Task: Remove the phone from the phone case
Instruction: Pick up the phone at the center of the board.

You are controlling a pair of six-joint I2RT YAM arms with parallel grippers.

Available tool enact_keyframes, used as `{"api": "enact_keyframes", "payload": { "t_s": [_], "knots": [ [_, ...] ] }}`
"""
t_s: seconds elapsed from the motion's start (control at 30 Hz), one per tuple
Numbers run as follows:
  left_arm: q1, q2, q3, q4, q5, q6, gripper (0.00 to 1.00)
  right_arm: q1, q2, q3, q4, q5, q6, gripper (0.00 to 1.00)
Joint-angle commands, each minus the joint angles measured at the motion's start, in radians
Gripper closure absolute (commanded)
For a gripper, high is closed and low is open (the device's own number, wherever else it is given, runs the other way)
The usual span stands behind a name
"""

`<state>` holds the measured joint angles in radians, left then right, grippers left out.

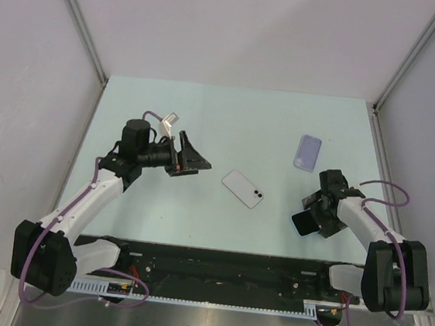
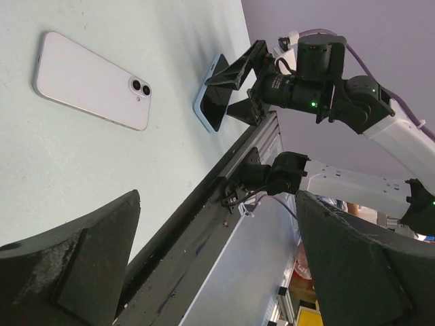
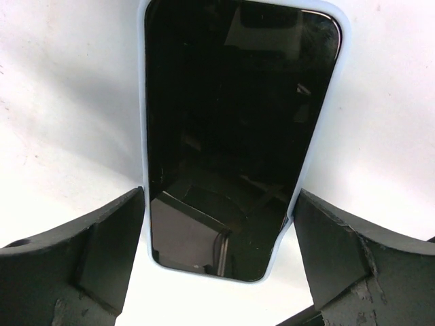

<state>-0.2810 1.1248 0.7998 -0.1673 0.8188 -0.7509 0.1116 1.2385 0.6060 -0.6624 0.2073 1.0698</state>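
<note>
- The left tool [image 1: 190, 160] hangs released and empty over the left half of the tabletop [image 1: 230, 118]. It faces right, well apart from the task's thing.
- A bare white phone [image 1: 243, 189] lies back up at mid-tabletop, between the two arms.
- A purple slab [image 1: 307, 151] lies farther back on the right. I cannot tell whether it is a phone or an empty case.
- The cased phone [image 3: 224, 136], screen up in a pale blue case [image 3: 142, 136], sits on the near right, inside the right tool [image 1: 311, 213].
- The phone's long axis runs straight out ahead of the right tool, whose fingers [image 3: 75, 258] touch both long edges at the near end. I judge this a grasp, and the right arm is far nearer.
- The case's back is hidden. Whether the far end rests on the tabletop or is raised is hard to make out.
</note>
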Motion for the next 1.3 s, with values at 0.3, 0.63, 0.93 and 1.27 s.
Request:
{"api": "enact_keyframes", "payload": {
  "t_s": [0.3, 0.63, 0.93, 1.27],
  "knots": [
    [0.006, -0.007, -0.007, 0.014, 0.039, 0.035, 0.0, 0.099, 0.105, 0.023, 0.09, 0.08, -0.105, 0.07],
    [0.006, -0.019, -0.025, 0.005, 0.046, 0.045, 0.0, 0.146, 0.176, 0.032, 0.125, 0.066, -0.139, 0.13],
    [0.006, 0.044, -0.056, 0.046, 0.081, 0.001, 0.0, 0.264, 0.124, 0.032, 0.27, -0.043, -0.237, 0.41],
    [-0.113, 0.153, -0.12, 0.267, 0.082, -0.153, 0.0, 0.296, 0.076, 0.032, 0.446, -0.319, -0.318, 0.49]
  ]
}}
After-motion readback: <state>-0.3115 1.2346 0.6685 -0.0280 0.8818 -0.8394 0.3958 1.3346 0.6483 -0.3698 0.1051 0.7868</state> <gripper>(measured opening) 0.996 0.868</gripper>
